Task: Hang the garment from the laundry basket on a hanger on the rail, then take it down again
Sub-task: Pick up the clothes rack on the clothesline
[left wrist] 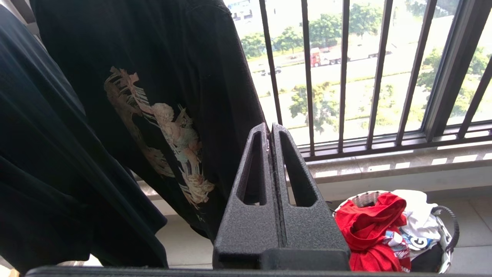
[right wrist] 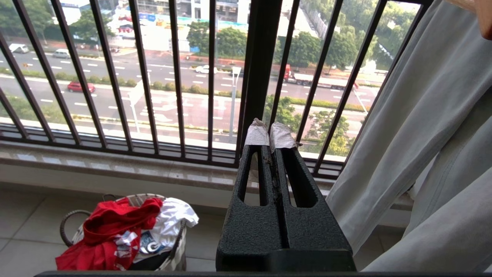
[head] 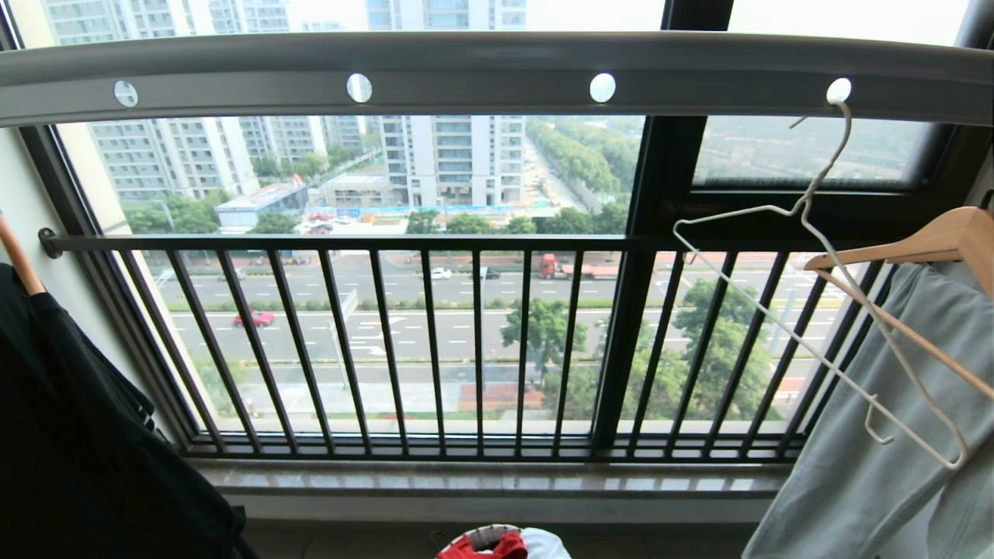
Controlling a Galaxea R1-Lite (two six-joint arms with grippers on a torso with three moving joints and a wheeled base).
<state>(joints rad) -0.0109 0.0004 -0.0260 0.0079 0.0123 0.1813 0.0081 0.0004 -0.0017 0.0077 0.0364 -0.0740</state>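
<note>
- The left gripper has its two dark fingers pressed flat together with nothing between them; it points toward the window railing, with the black printed T-shirt hanging just beside it.
- The right gripper is likewise closed and empty, its white-wrapped fingertips touching; a grey hanging garment drapes close beside it.
- Neither arm shows in the head view, so both look parked well apart from any task thing.
- The red T-shirt lies crumpled on top of the woven laundry basket, spilling over its rim, with a white printed garment beside it in the same basket. The basket stands on the floor just below the window sill, at the bottom edge of the head view.
- The wire hanger hangs bare and tilted, its hook through the rightmost hole in view of the grey rail, just beside a wooden hanger carrying the grey garment.
- Judged from this, the task is at its start: the shirt has not been picked up and the hanger is untouched.
- The next move probably calls for lowering a gripper to the basket, parting its fingers, and pinching only red cloth, clear of the white garment and the black loop handles.
</note>
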